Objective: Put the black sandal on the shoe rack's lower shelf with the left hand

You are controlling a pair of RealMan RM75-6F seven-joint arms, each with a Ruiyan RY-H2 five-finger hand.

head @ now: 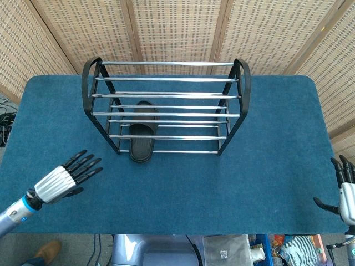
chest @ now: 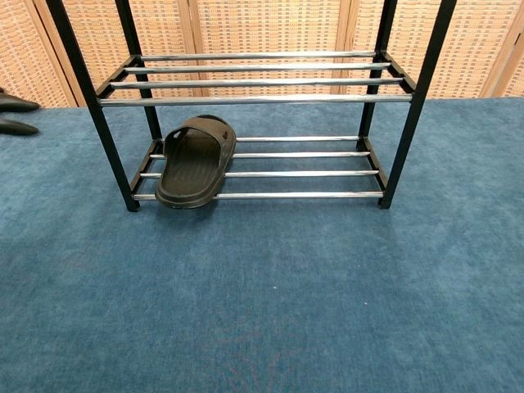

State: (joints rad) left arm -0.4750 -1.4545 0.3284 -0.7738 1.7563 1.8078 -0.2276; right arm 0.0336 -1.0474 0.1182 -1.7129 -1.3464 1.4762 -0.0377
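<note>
The black sandal [head: 143, 131] [chest: 195, 161] lies on the lower bars of the black-framed shoe rack [head: 242, 88] [chest: 395, 160], at its left end, with its heel sticking out a little past the front bar. My left hand [head: 63, 178] hangs near the table's front left corner, well away from the rack, fingers spread and holding nothing. Only two of its fingertips [chest: 15, 114] show at the left edge of the chest view. My right hand [head: 344, 191] sits at the front right table edge, fingers apart and empty.
The rack stands at the back middle of the blue carpeted table [head: 222, 183]. Its upper shelf [chest: 262, 79] of chrome bars holds nothing. Wicker screens [head: 177, 27] close off the space behind the table.
</note>
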